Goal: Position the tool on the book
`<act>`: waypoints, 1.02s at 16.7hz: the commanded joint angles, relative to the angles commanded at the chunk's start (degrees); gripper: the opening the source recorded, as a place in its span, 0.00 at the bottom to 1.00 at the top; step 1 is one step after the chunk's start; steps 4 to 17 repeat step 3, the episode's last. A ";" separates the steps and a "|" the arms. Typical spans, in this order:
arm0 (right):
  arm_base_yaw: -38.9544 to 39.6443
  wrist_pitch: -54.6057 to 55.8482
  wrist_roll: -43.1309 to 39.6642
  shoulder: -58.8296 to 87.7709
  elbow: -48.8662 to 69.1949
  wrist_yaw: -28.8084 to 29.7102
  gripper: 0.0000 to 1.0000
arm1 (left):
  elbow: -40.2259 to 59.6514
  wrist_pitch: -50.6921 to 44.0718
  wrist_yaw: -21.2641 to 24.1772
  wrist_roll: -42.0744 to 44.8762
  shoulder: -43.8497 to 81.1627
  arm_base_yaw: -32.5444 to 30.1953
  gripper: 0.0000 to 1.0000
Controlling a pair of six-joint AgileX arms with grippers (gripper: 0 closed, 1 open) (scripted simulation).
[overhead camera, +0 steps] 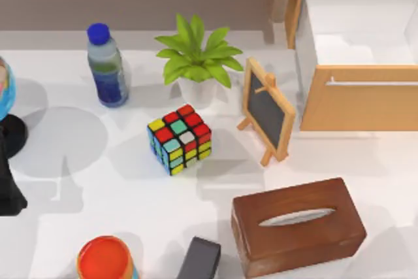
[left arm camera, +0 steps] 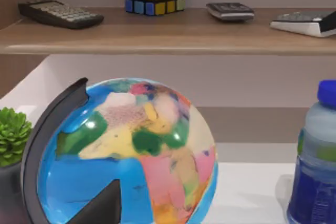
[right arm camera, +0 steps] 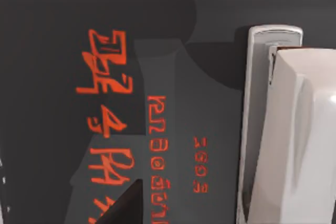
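A white tabletop seen from above, crowded with small things. The landmark is a brown wooden tissue box (overhead camera: 298, 225) near the table's front edge.

Just left of the tissue box, at the very front edge, lies a dark grey slab (overhead camera: 200, 257), which is probably a corner of the book, though that cannot be confirmed from above. Behind and to the left of the tissue box sits a colour cube (overhead camera: 179, 138). Directly behind the box stands a small easel chalkboard (overhead camera: 266, 110).

The right wrist camera looks closely down on the book (right arm camera: 63, 51), whose cover is dark with orange lettering. A white and grey tool (right arm camera: 286, 129) lies along one side of that cover and appears to rest on it. The right gripper (right arm camera: 126, 205) hovers close above the book. Whether its claw is open, closed or gripping anything cannot be told.

Far left of the tissue box, the left arm (overhead camera: 8, 187) sits parked at the table's edge, its wrist camera facing a painted globe (left arm camera: 131, 156). The state of its claw cannot be told either.

Judging by this, the placing step looks nearly finished, with the tool already on the book. The next move likely calls for making sure the tool is released. The right arm should then lift straight up, so that nothing drags the tool off the cover.
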 joint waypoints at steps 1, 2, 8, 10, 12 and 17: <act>0.00 0.00 0.00 0.00 0.00 0.00 1.00 | 0.00 0.00 0.00 0.00 0.00 0.00 1.00; 0.00 0.00 0.00 0.00 0.00 0.00 1.00 | 0.00 0.00 0.00 0.00 0.00 0.00 1.00; 0.00 0.00 0.00 0.00 0.00 0.00 1.00 | 0.00 0.00 0.00 0.00 0.00 0.00 1.00; 0.00 0.00 0.00 0.00 0.00 0.00 1.00 | 0.00 0.00 0.00 0.00 0.00 0.00 1.00; 0.00 0.00 0.00 0.00 0.00 0.00 1.00 | 0.00 0.00 0.00 0.00 0.00 0.00 1.00; 0.00 0.00 0.00 0.00 0.00 0.00 1.00 | 0.00 0.00 0.00 0.00 0.00 0.00 1.00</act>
